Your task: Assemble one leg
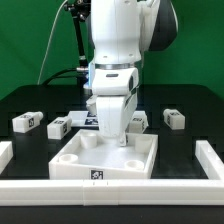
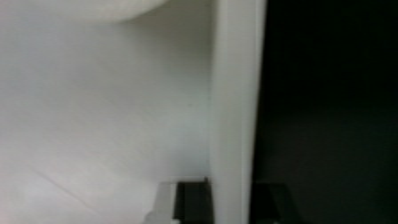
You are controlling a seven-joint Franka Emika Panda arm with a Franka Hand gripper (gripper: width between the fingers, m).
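Observation:
The large white tray-like piece (image 1: 62,163) lies at the table's front middle. My gripper (image 1: 113,138) reaches down onto its far right part. In the wrist view my gripper (image 2: 233,205) straddles the tray's thin wall (image 2: 233,100), one dark finger (image 2: 194,203) on the tray side and one on the black table side, closed against the wall. Four small white legs lie behind the tray: two on the exterior view's left (image 1: 25,122) (image 1: 58,127), one just right of the gripper (image 1: 138,120) and one further right (image 1: 173,118).
A low white rail borders the table at the front (image 1: 110,193), the left (image 1: 5,152) and the right (image 1: 210,160). The marker board (image 1: 84,120) lies behind the tray, partly hidden by the arm. A green screen stands at the back.

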